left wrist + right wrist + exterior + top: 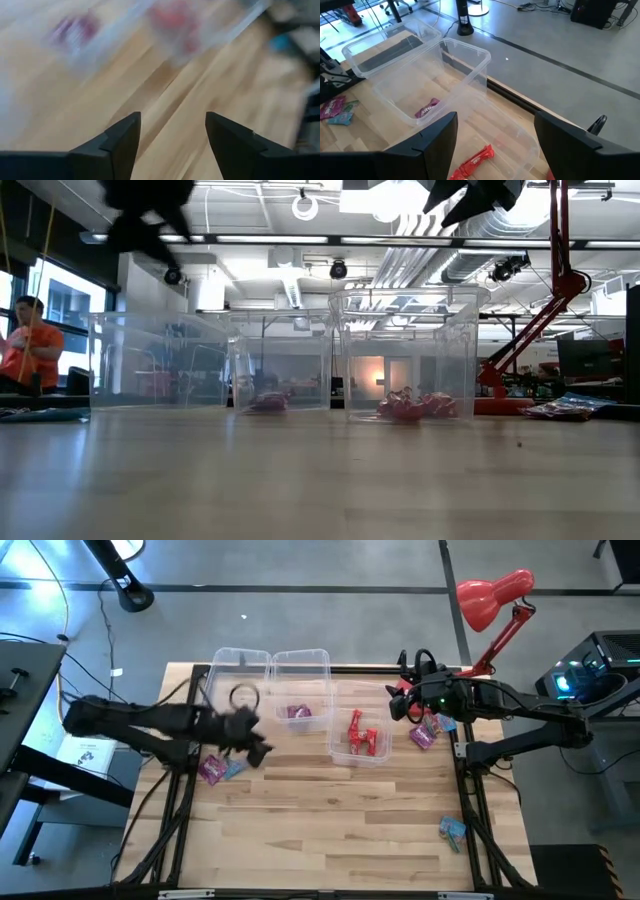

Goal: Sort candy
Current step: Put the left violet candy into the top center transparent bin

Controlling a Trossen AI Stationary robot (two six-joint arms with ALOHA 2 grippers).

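Note:
Three clear bins stand in a row at the table's far side. The left bin (238, 668) looks empty. The middle bin (301, 688) holds a purple-pink candy (298, 712), which also shows as candy (427, 109). The right bin (360, 738) holds red candies (362, 735). Loose purple and blue candies lie at the left (217, 769), at the right (428, 730), and one blue candy (452, 828) lies near the right edge. My left gripper (262, 752) (172, 132) is open and empty above the boards near the left heap. My right gripper (398, 700) (495, 135) is open and empty over the right bin's far end.
A red desk lamp (492, 595) stands at the far right corner, behind my right arm. Bare boards (340, 830) fill the table's near half. In the low view a person in an orange top (28, 345) sits beyond the table at the left.

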